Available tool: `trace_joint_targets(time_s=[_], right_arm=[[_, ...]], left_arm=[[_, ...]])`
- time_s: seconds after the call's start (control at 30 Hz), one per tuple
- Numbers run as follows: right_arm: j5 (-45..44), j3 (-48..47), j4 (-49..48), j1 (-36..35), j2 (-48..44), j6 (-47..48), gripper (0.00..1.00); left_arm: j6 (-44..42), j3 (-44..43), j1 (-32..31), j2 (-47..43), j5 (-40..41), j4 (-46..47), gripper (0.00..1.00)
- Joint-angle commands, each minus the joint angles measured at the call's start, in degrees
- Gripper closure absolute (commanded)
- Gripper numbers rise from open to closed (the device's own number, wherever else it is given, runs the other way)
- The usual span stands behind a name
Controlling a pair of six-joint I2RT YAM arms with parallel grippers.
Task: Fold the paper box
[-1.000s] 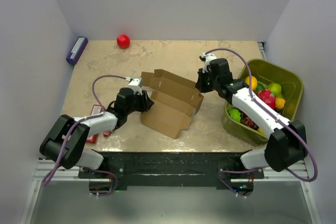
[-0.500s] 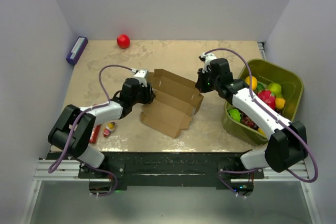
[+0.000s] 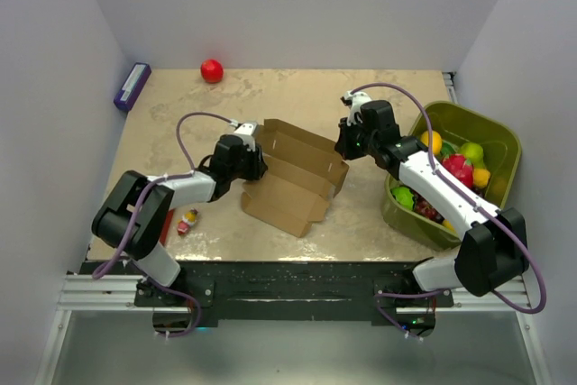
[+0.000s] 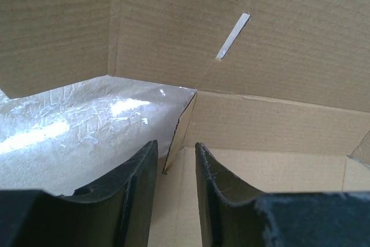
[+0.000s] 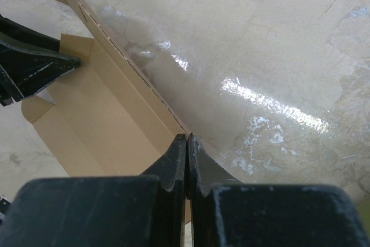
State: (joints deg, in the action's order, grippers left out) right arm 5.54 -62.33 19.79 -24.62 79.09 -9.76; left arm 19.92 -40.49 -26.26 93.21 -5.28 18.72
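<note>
On the glossy table (image 3: 180, 114), right fingers (image 5: 173, 166) pinch the corrugated paper box (image 3: 293, 196); left fingers (image 4: 139, 183) slightly apart.

The paper box (image 3: 293, 178) is seen as plain brown corrugated cardboard, unmarked, partly folded and left open at the top. It is laid to the left of the green bin (image 3: 469, 113), near it but not touching. Its long wall is raised upright, a narrow slot is cut through one panel (image 4: 289, 27), and a tabbed flap is spread flat.
</note>
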Motion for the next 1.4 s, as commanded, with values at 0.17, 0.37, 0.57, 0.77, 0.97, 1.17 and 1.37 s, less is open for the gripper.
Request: trace_joint_targets(time_s=[0.17,0.37,0.57,0.77,0.97,1.17,1.37], right_arm=[[1.2,-1.0,-2.1,0.2,-2.2,1.0,1.00],[1.6,-0.1,-2.7,0.1,-2.5,1.2,1.00],[2.5,1.1,-3.7,-0.2,-3.3,0.9,1.00],[1.9,2.2,-4.1,-0.8,-3.4,0.0,1.00],[-0.4,4.0,-4.9,-2.8,-4.4,-1.2,1.00],[-1.8,3.7,-3.5,-3.1,-5.8,-1.1,1.00],[-1.6,2.5,-2.4,-2.9,-6.1,0.8,0.70]], left_arm=[[0.6,-2.0,-0.1,1.0,-1.6,3.8,0.77],[1.6,-2.4,-1.8,2.0,-1.1,4.4,0.84],[2.4,-3.5,-3.8,3.3,-0.2,4.3,0.88],[3.3,-5.4,-5.6,4.8,2.0,2.8,0.89],[2.7,-7.1,-7.4,6.5,7.6,-0.1,0.95],[-6.1,-6.3,-7.3,4.4,12.5,-2.3,1.00],[-15.4,-4.3,-7.0,1.3,10.6,-3.9,1.00]])
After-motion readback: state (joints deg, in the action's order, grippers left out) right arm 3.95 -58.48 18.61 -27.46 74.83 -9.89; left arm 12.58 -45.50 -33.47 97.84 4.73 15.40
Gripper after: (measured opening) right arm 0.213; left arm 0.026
